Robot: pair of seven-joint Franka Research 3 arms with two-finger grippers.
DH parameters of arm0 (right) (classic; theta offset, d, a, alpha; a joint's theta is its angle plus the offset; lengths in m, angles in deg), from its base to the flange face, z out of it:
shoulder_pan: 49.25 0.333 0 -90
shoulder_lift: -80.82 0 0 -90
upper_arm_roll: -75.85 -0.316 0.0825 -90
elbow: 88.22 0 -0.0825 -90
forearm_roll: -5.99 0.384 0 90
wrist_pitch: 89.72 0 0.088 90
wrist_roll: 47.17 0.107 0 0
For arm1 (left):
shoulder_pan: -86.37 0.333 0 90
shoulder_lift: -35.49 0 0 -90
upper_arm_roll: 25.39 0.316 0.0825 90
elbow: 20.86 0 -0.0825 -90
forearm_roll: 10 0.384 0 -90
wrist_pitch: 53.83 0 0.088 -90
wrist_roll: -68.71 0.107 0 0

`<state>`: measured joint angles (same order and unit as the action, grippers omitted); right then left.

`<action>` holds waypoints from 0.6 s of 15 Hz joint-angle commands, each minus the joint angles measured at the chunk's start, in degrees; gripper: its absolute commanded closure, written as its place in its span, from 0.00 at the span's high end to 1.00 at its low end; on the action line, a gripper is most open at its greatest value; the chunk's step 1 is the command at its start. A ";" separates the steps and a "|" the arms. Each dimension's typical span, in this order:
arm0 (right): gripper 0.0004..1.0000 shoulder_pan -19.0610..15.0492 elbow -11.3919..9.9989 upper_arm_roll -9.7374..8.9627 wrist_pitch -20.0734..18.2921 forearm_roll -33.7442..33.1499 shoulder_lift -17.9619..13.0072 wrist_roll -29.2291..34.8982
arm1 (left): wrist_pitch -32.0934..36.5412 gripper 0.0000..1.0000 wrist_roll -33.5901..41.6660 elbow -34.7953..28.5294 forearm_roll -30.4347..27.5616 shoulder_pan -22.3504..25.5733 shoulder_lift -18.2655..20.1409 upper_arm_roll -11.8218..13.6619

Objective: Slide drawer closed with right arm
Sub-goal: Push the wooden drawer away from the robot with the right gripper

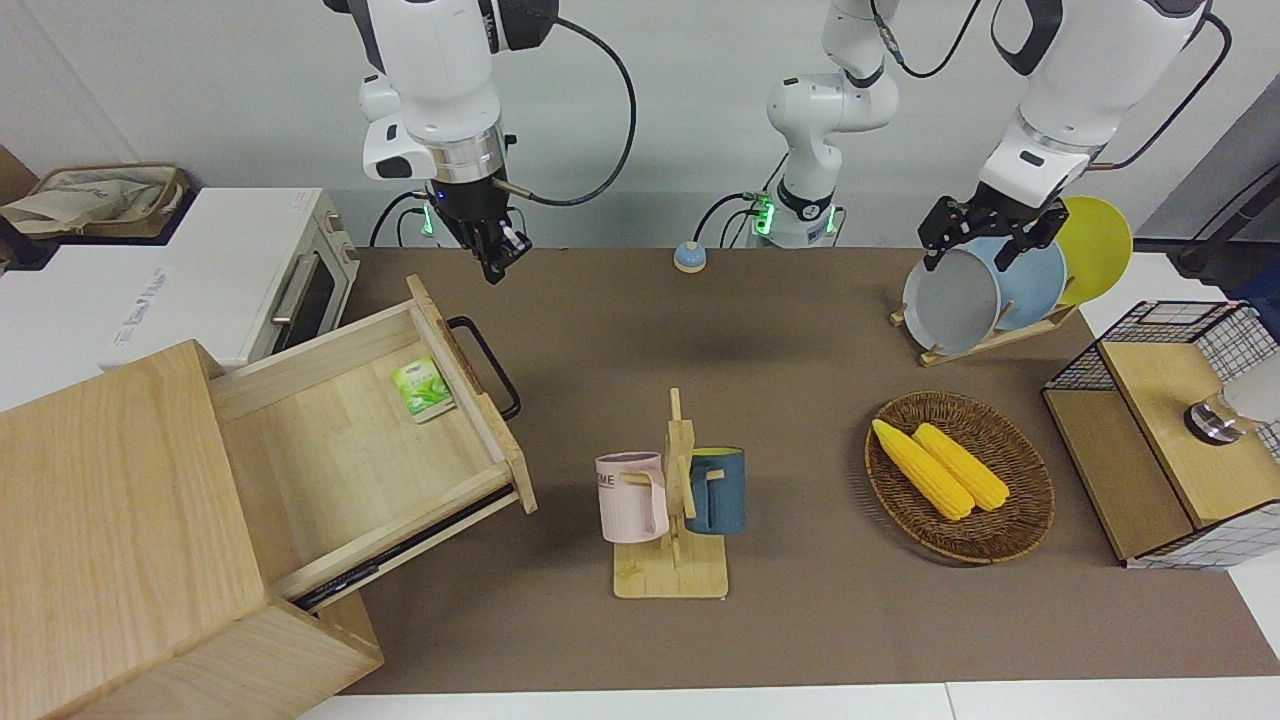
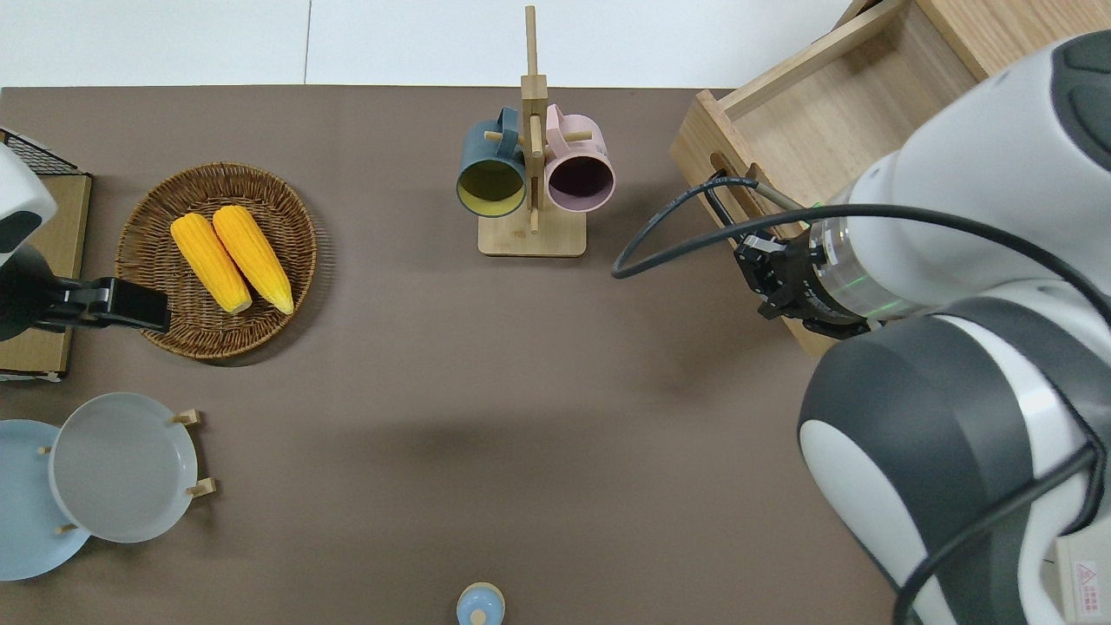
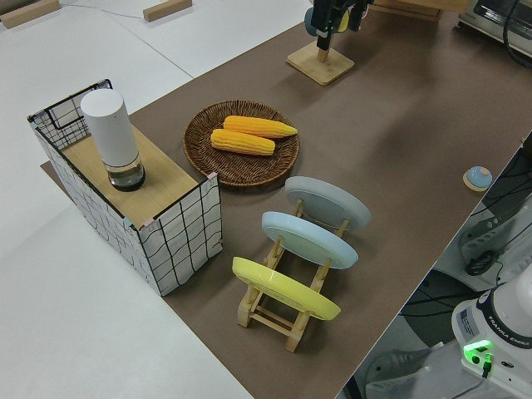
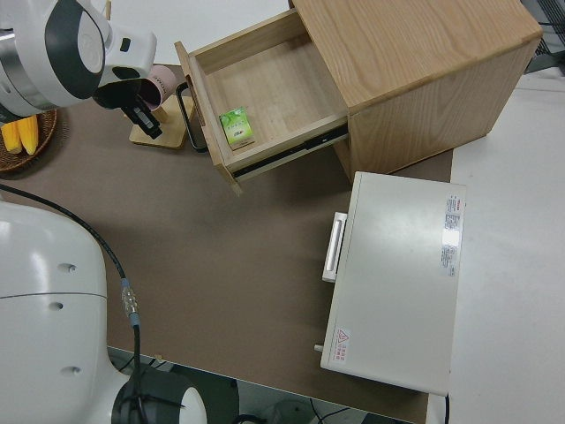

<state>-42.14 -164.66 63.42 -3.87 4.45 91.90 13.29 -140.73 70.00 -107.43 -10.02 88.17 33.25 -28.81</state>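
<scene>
Pale wood made up the drawer [image 1: 390, 440], which in the front view stood pulled well out of its box [image 1: 130, 540] at the right arm's end of the tabletop [image 1: 800, 620], toward the edge farther from the robots. A small green packet [image 1: 424, 388] lay inside against the front panel, and the black handle [image 1: 487, 366] faced the open middle of the tabletop, so a push on that panel would send the drawer home. The right gripper [image 1: 497, 262] hung in the air, its tip pointing almost straight down; whether its jaws were wide or narrow I could not tell. The left arm was parked.

From overhead, the right gripper [image 2: 764, 269] was over the front panel and handle, with the arm's bulk hiding much of the drawer [image 2: 816, 130]. That spot, I judged, suited coming down just outside the panel to shove it.

The left side view showed only the parked arm's end: plates in a rack [image 3: 303, 274], a basket of corn [image 3: 242, 141] and a mesh box [image 3: 133, 199].

In the right side view the right gripper [image 4: 146, 119] was apart from the handle [image 4: 187, 106], on the side away from the box, not touching it; the drawer [image 4: 265, 97] was not yet pushed.
</scene>
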 commanded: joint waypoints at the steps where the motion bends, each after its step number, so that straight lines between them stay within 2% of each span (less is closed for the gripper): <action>1: 0.00 0.27 0.15 -0.13 1.50 -0.49 2.10 7.81 | 1.13 0.99 0.56 1.49 0.98 0.22 -0.65 -0.37; 3: 0.00 0.89 0.15 -0.13 3.61 -0.48 4.12 12.29 | 1.13 0.99 0.56 1.49 0.98 0.22 -0.65 -0.37; 7: 0.00 1.86 0.15 0.04 4.06 -1.71 7.81 18.01 | 1.13 0.99 0.56 1.49 0.98 0.22 -0.65 -0.37; 9: 0.00 1.77 0.15 0.04 4.05 -3.46 9.92 18.64 | 1.13 0.99 0.56 1.40 0.98 0.22 -0.65 -0.37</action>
<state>-40.43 -164.84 63.42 -0.76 3.53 98.87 29.13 -140.73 70.00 -107.43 -10.02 88.17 33.25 -28.81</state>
